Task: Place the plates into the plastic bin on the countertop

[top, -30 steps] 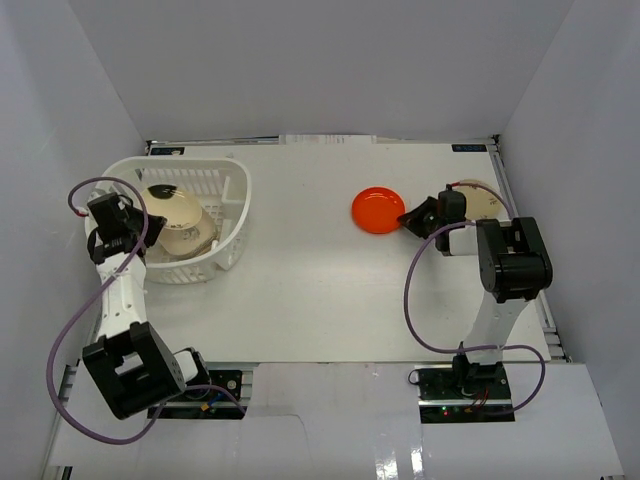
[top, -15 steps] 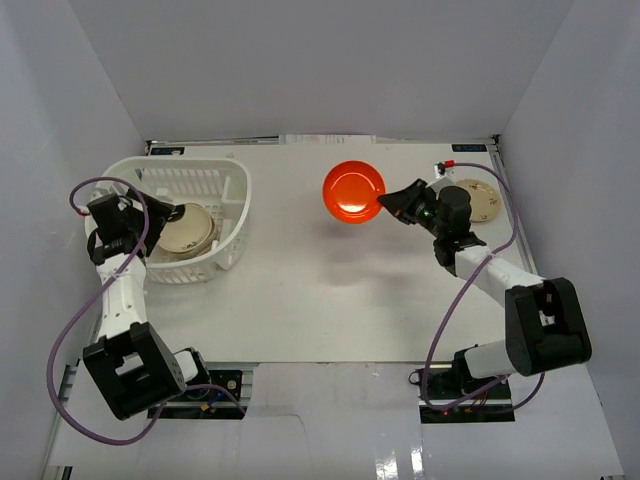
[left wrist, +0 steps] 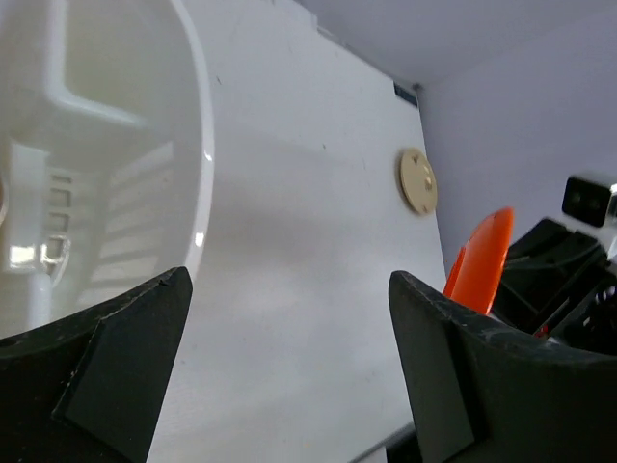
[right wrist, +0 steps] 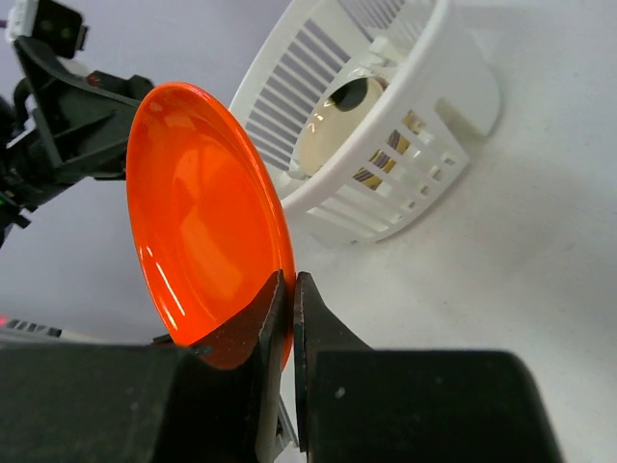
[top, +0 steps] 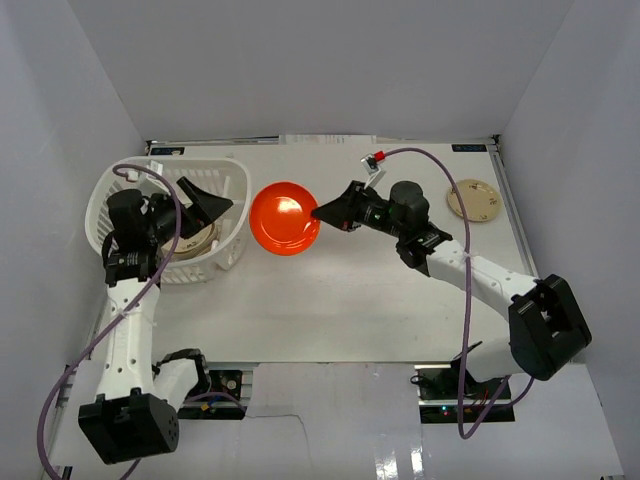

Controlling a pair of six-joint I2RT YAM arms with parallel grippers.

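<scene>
My right gripper [top: 322,212] is shut on the rim of an orange-red plate [top: 285,217], which it holds roughly level in the air just right of the plastic bin [top: 236,240]. In the right wrist view the plate [right wrist: 202,222] is pinched in the gripper [right wrist: 292,289], with the bin [right wrist: 424,125] behind it. Cream plates [top: 197,243] lie inside the bin. My left gripper [top: 212,205] is open and empty above the bin's right side, facing the orange plate [left wrist: 482,253]. One cream plate [top: 474,199] lies flat on the countertop [top: 350,300] at the far right.
White walls close in the countertop at the back and on both sides. My left arm reaches over the bin's left half. The right arm stretches across the middle of the table, with its purple cable [top: 440,155] looping above it.
My right arm lifted the orange plate and carried it left, from beside the cream plate to next to the bin. My left gripper opened and rose, turning right over the bin.
</scene>
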